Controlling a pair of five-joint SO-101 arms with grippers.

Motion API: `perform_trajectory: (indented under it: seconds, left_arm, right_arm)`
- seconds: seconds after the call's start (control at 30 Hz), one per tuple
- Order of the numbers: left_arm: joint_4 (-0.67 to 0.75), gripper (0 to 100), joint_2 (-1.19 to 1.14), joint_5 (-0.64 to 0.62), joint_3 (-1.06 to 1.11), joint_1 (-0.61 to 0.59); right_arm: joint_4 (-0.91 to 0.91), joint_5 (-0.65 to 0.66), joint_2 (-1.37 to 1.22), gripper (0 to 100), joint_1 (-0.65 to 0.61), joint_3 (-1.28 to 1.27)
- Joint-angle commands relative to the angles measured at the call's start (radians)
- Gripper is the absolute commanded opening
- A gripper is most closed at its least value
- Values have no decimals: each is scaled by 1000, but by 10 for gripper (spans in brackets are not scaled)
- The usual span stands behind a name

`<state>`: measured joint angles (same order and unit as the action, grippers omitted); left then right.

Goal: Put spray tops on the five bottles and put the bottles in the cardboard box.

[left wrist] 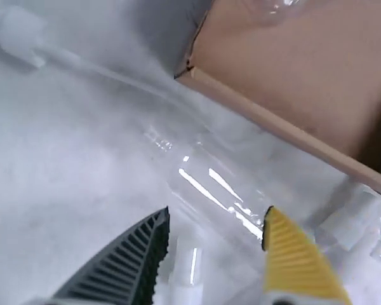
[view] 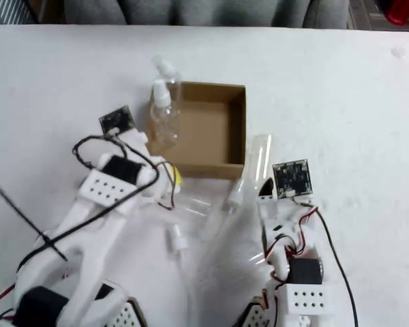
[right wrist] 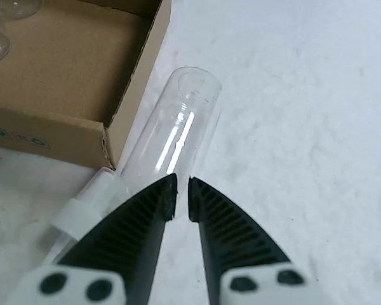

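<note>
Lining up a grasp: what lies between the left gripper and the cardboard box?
In the left wrist view, a clear bottle lies on its side between the open left gripper and the cardboard box wall.

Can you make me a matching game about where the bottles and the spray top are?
Things:
1. two capped bottles
2. bottle by the right hand
3. loose spray top
4. left hand

Places or states:
A. lying right beside the cardboard box
B. open
C. standing inside that box
D. lying apart from the box, between the arms

Pairs: 1-C, 2-A, 3-D, 4-B
</note>
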<state>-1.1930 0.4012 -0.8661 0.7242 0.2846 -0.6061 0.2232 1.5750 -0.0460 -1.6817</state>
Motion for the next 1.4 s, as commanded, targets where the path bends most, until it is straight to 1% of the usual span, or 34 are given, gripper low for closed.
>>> perform_trajectory:
  seconds: [0.0,0.13,0.23,0.43,0.6,0.7,0.77,0.93,1.13,1.23,1.3,1.37]
  left_arm:
    - [25,232,-31,-14,-18,10]
    - [72,211,-94,-11,-14,4]
    - [86,214,-145,-11,-18,4]
    - [180,214,-226,-11,-12,2]
    - [170,214,-271,2,-12,4]
    - [126,214,-275,83,-12,4]
    - [114,215,-277,127,-12,4]
    - [109,215,-280,176,-9,-7]
    - [115,214,-278,180,18,-4]
    - [117,218,-271,255,11,-16]
    - [110,245,-272,261,-5,-44]
    - [107,292,-271,261,-14,-71]
  right_arm:
    - [1,12,13,15,-2,-14]
    - [1,12,13,15,-2,-14]
    - [2,12,13,15,-1,-14]
    - [2,12,13,15,-1,-14]
    - [2,12,13,15,-1,-14]
    - [2,20,13,15,-1,-14]
    - [2,52,13,15,-1,-14]
    - [2,69,13,15,-1,-14]
    - [1,72,13,15,-1,-14]
    - [1,72,13,15,-1,-14]
    - [1,72,13,15,5,-14]
    - [2,72,13,15,19,-14]
